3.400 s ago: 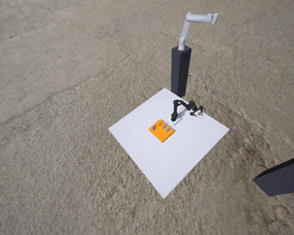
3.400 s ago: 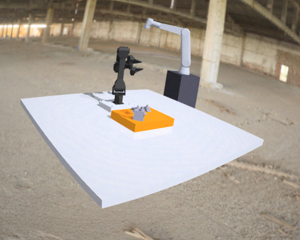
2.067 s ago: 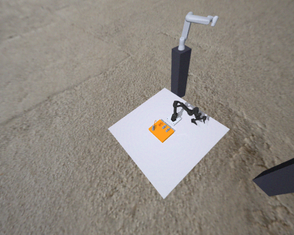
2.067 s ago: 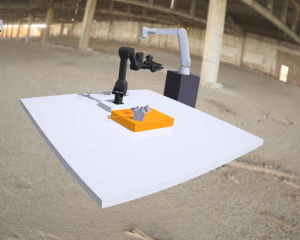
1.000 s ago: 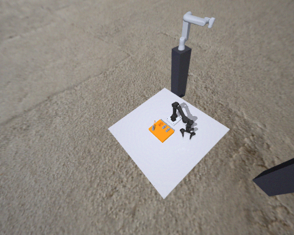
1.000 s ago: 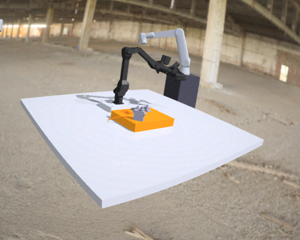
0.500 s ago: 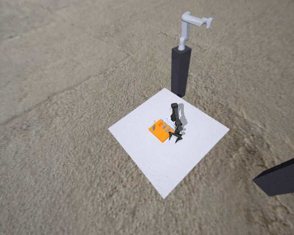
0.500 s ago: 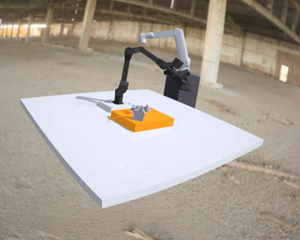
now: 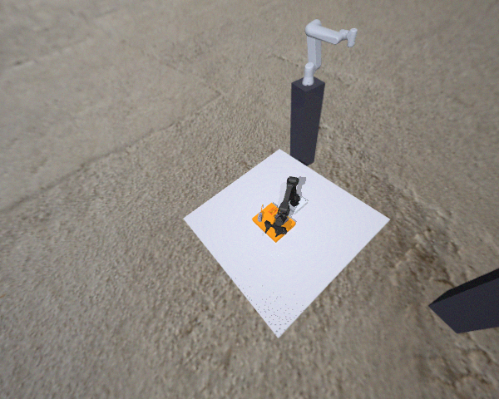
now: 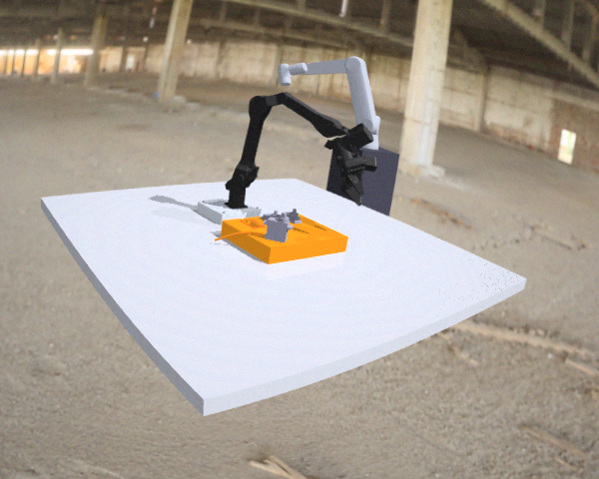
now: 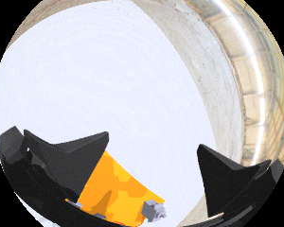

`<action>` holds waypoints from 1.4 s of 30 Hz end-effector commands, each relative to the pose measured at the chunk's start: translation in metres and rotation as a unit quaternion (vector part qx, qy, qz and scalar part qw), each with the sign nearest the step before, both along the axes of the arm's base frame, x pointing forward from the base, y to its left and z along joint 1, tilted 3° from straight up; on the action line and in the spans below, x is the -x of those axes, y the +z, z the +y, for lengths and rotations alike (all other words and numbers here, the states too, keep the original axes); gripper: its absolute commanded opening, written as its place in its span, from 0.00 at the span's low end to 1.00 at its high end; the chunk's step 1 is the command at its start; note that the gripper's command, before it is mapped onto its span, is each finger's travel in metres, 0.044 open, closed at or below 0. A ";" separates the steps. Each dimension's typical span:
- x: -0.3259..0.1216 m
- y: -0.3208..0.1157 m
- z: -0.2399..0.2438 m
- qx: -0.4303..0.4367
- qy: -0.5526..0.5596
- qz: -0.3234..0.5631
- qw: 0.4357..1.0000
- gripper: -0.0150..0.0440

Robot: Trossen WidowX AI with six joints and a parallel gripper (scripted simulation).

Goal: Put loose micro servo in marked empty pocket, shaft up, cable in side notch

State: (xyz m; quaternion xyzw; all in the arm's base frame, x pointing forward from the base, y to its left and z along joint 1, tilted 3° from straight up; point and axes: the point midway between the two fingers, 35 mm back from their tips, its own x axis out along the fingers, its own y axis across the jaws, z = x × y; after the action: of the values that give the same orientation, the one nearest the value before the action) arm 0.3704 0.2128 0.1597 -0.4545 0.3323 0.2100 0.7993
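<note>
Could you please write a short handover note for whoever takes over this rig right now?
Gripper: open and empty, held in the air above the far side of the orange deck, pointing down.
Things: grey servos stand on the deck; the nearest one sits at the near-left part with its orange cable trailing off the deck's left edge. Which servo is the loose one, and the marked pocket, cannot be made out at this size.
Done: nothing grasped or seated.
Left: pick up the loose servo, seat it shaft up with cable in the notch, release, move clear.

A grey micro servo (image 10: pixel 277 227) stands on the orange deck (image 10: pixel 309 244), orange cable (image 10: pixel 235 235) trailing off its edge.
</note>
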 end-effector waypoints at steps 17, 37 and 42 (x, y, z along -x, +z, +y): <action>0.004 -0.022 -0.211 0.035 -0.093 0.289 0.952 1.00; 0.029 -0.043 -0.253 -0.002 -0.108 0.360 0.927 1.00; 0.029 -0.044 -0.253 -0.002 -0.108 0.360 0.927 1.00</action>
State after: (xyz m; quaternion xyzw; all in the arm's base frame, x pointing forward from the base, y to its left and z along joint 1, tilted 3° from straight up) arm 0.3413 -0.0411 0.1200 -0.3094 0.6453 0.2683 0.6449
